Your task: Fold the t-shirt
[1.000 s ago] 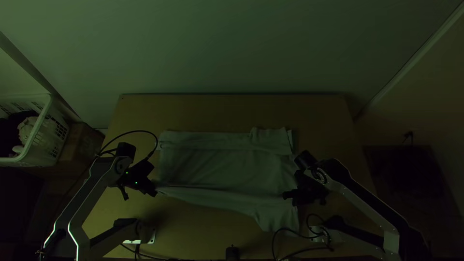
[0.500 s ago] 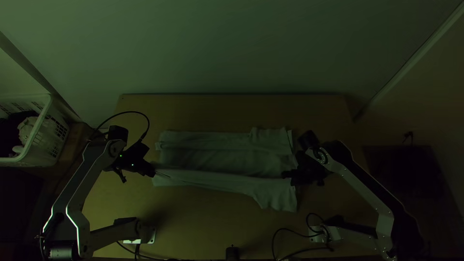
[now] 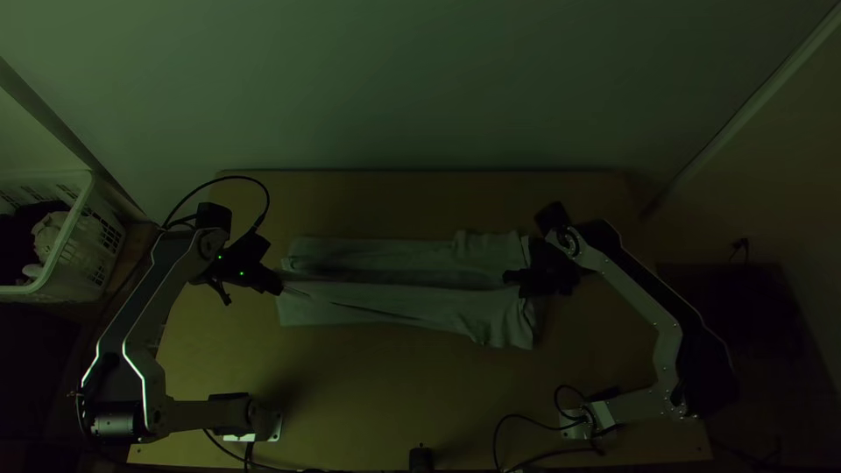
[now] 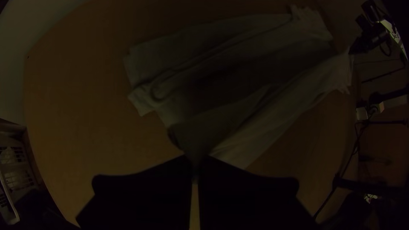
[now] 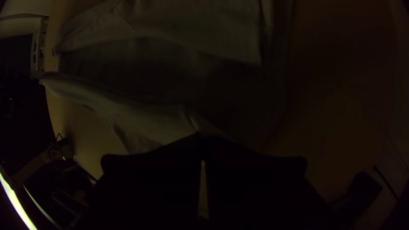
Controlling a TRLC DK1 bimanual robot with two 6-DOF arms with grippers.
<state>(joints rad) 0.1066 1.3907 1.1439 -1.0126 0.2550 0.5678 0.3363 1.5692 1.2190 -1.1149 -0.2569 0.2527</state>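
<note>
On the surface [image 3: 368, 385] the t-shirt [image 3: 394, 307] lies as a long strip, far side folded inward. The left end effector [image 4: 195, 162] and the right end effector [image 5: 202, 138] are closed on opposite ends of its near part, probably to keep this fold straight.

White basket [image 3: 77, 215] cut off, t-shirt [image 3: 412, 302] partly hidden

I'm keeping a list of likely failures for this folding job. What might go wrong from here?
The left gripper pinches the t-shirt just at its fingertips, so the cloth could slip out.

The right gripper also holds cloth at its tips; if the two let go unevenly, the fold may land crooked.

The cloth is rumpled near the right gripper, so wrinkles might get pressed in.
</note>
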